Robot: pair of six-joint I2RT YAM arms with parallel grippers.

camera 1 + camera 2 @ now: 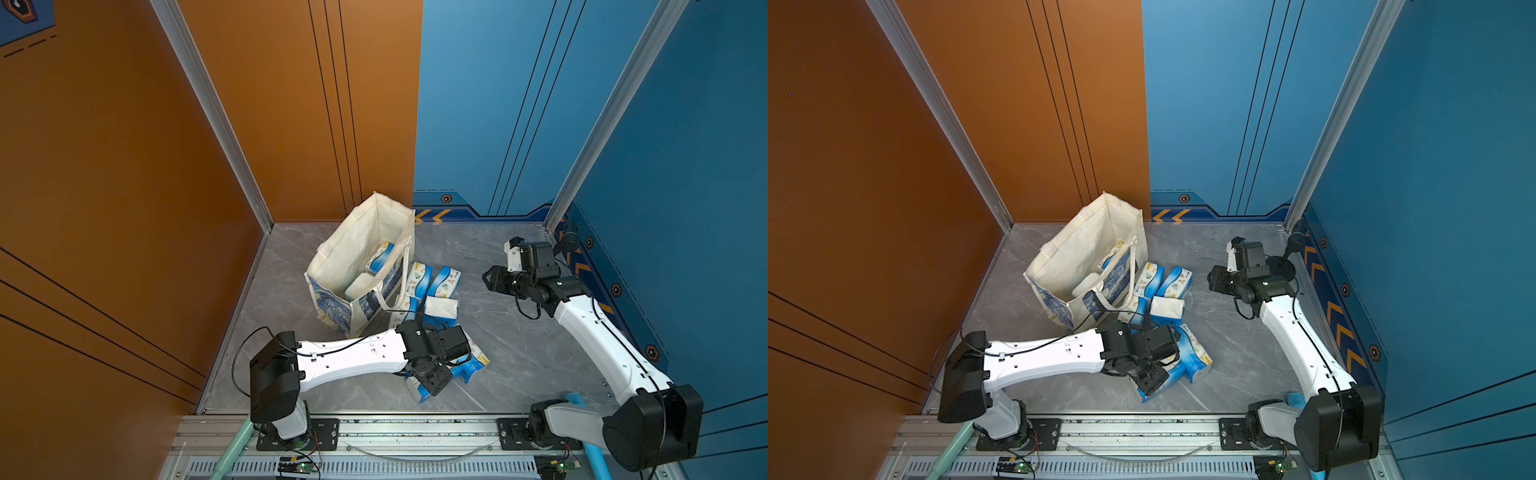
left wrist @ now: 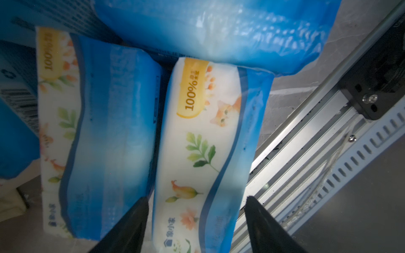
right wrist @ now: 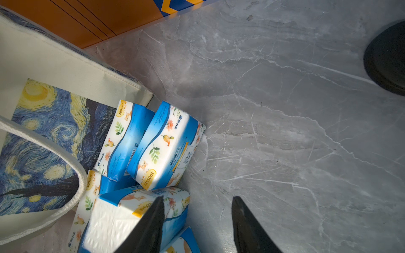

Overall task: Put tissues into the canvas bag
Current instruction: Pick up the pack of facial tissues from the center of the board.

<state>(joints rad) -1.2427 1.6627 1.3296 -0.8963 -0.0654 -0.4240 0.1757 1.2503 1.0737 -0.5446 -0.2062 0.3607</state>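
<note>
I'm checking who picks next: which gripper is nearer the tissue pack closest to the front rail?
Left. The left gripper hangs over that pack, open jaws either side; the right gripper, also open, hovers off to the pile's right.

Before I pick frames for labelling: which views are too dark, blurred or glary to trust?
Left wrist view: dim and soft, the tissue pack at the left hand too near to focus, glare on the blue pack beyond. Right wrist view: sharp and bright, the white pack end nearly washed out. Both top views: even light, crisp; canvas bag clear.
</note>
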